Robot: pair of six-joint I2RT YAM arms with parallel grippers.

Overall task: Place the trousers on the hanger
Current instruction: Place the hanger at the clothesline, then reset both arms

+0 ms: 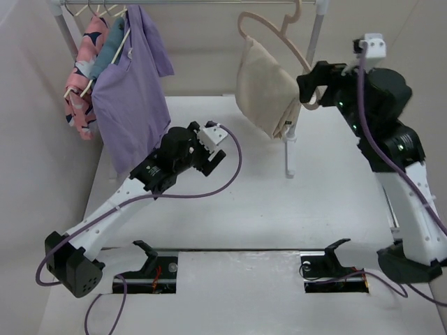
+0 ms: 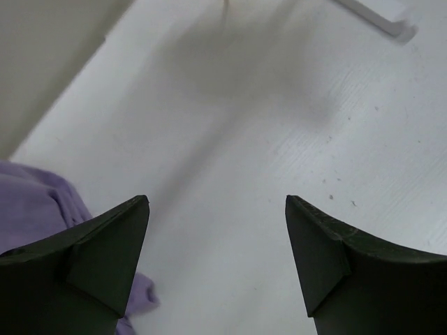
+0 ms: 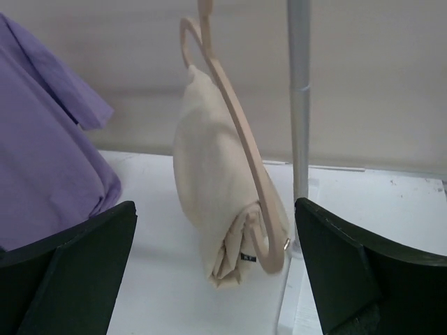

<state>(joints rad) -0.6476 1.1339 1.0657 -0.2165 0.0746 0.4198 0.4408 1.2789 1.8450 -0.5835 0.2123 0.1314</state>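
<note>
Trousers (image 1: 264,87) hang folded over the hanger (image 1: 279,35) up by the rack's rail (image 1: 209,3), just ahead of the right gripper (image 1: 307,89) and framed between its fingers (image 3: 77,265) in the wrist view, clear of both. Right jaws spread wide, holding nothing; left gripper (image 1: 215,157) well apart from the trousers, well above the table (image 1: 279,209), jaws also parted and empty, the purple shirt (image 2: 35,202) beside its left finger. Hanger's hook cut off at the top edge of the right wrist view; hold on the rail hard to make out from above.
</note>
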